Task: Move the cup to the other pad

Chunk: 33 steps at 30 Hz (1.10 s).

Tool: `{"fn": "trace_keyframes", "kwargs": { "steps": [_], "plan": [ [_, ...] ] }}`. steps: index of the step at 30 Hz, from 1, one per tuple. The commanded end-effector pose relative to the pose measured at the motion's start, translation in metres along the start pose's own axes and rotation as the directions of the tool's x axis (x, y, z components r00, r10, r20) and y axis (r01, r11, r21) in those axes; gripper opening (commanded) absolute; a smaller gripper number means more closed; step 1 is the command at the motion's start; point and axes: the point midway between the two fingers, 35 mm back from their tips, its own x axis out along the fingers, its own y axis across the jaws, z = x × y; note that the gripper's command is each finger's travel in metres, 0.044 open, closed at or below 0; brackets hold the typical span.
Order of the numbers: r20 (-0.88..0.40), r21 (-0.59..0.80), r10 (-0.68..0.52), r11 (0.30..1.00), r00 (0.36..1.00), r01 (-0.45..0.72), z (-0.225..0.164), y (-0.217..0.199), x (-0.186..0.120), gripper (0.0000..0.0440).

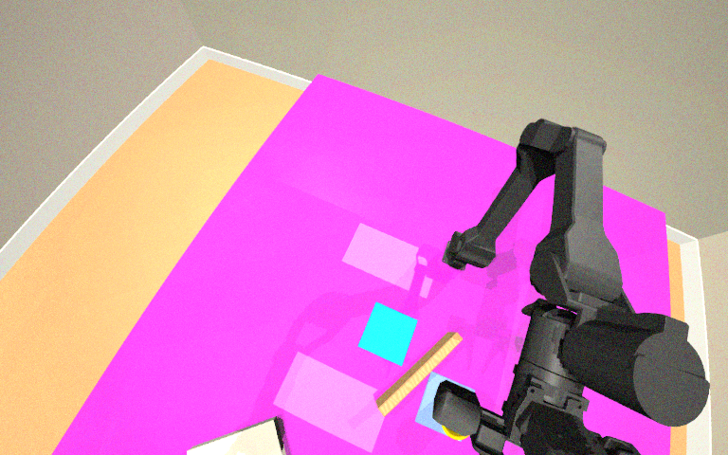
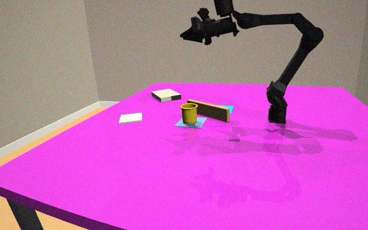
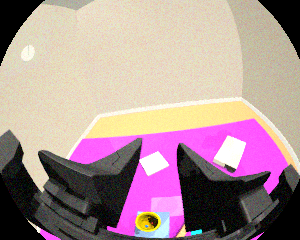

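A yellow cup [image 1: 456,432] [image 2: 189,114] [image 3: 148,220] stands upright on the light blue pad [image 1: 426,414] [image 2: 202,122] [image 3: 163,232]. Small dark and coloured marbles show inside it in the wrist view. The cyan pad [image 1: 388,334] [image 2: 230,109] [image 3: 196,232] lies bare on the other side of the wooden bar. My gripper [image 2: 182,35] [image 3: 160,142] is high above the table, well above the cup and not touching it. Its fingers are part-way apart with nothing between them. In the top view the gripper hides most of the cup.
The wooden bar [image 1: 420,374] [image 2: 212,110] [image 3: 181,231] stands on edge between the two pads. A thick white block [image 1: 244,442] [image 2: 166,95] [image 3: 232,149] and a thin white slab [image 2: 131,118] [image 3: 154,163] lie farther out on the magenta table [image 1: 188,337] [image 2: 109,159].
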Motion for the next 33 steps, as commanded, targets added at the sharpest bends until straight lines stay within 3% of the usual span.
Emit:
{"fn": "trace_keyframes", "kwargs": {
  "steps": [1, 17, 33],
  "plan": [
    [-0.040, 0.038, -0.008, 0.999, 0.999, 0.009, -0.003, 0.002, 0.006, 0.0156],
    [-0.213, 0.236, -0.019, 0.969, 0.977, 0.071, -0.008, 0.017, 0.023, 0.0173],
    [-0.399, 0.402, -0.038, 0.891, 0.916, 0.212, -0.024, 0.031, 0.037, 0.0180]
  ]
}}
